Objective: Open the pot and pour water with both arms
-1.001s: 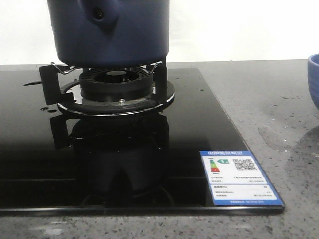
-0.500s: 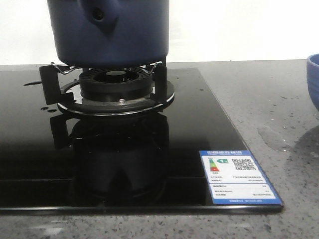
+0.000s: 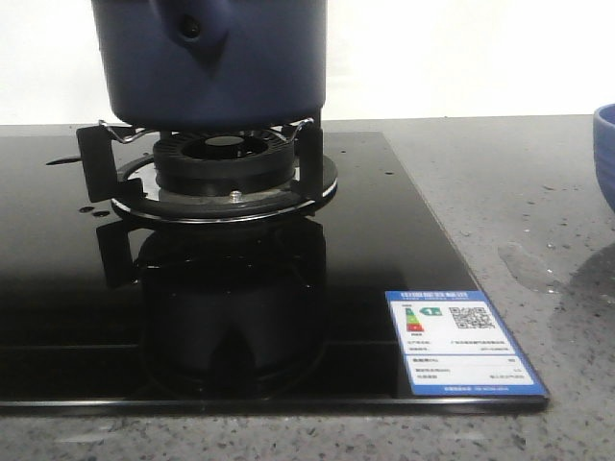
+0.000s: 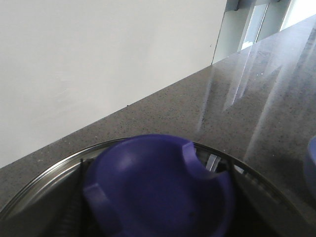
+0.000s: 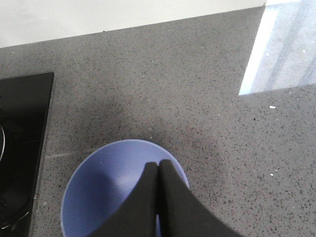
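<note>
The dark navy pot [image 3: 211, 58] stands on the burner grate [image 3: 226, 163]; its top is cut off in the front view and no gripper shows there. In the left wrist view a blue lid knob [image 4: 148, 173] fills the space between my fingers, above the steel-rimmed lid [image 4: 44, 180]. Dark finger shapes sit tight against both sides of the knob, so my left gripper [image 4: 158, 202] is shut on it. My right gripper [image 5: 158, 164] is shut and empty, hovering over the light blue bowl [image 5: 108, 192].
The black glass cooktop [image 3: 384, 240] carries a blue energy label [image 3: 466, 341] at its front right corner. The bowl's edge [image 3: 605, 154] shows at the far right on the grey speckled counter. Wet patches [image 3: 528, 264] lie on the counter beside the cooktop.
</note>
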Action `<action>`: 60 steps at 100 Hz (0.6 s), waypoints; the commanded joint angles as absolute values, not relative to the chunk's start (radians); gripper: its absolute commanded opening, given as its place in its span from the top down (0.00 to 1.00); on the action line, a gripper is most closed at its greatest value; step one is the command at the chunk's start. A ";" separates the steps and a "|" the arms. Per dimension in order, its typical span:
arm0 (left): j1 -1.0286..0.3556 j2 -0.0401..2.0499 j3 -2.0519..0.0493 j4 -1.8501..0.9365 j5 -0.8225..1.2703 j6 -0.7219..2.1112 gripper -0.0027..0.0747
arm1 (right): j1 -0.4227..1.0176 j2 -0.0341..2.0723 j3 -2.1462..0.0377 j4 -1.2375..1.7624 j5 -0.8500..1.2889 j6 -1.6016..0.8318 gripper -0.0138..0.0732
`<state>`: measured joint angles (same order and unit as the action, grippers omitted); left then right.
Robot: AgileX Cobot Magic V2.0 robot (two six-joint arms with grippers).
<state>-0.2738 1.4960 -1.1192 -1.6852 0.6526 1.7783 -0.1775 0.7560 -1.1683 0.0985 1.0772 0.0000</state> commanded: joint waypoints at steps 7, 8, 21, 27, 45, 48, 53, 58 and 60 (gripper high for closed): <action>-0.277 1.459 -1.158 -1.745 0.686 1.809 0.68 | -0.183 0.760 -1.189 0.094 0.999 -0.007 0.92; -0.277 1.459 -1.158 -1.745 0.686 1.809 0.68 | -0.183 0.760 -1.189 0.094 0.999 -0.007 0.92; -0.277 1.459 -1.158 -1.745 0.684 1.814 0.66 | -0.183 0.760 -1.189 0.094 0.997 -0.007 0.92; -0.277 1.459 -1.158 -1.747 0.695 1.847 0.59 | -0.183 0.760 -1.189 0.096 0.997 -0.007 0.92; -0.303 1.459 -1.158 -1.850 0.660 1.897 0.27 | -0.183 0.760 -1.189 0.100 0.997 -0.007 0.92; -0.306 1.459 -1.162 -1.855 0.655 1.902 0.24 | -0.183 0.760 -1.189 0.100 0.997 -0.007 0.92; -0.306 1.456 -1.168 -1.859 0.655 1.902 0.23 | -0.183 0.760 -1.189 0.100 0.997 -0.007 0.92; -0.306 1.451 -1.174 -1.859 0.663 1.902 0.23 | -0.183 0.760 -1.189 0.100 0.997 -0.007 0.92; -0.306 1.448 -1.177 -1.859 0.666 1.902 0.23 | -0.183 0.760 -1.189 0.100 0.997 -0.007 0.92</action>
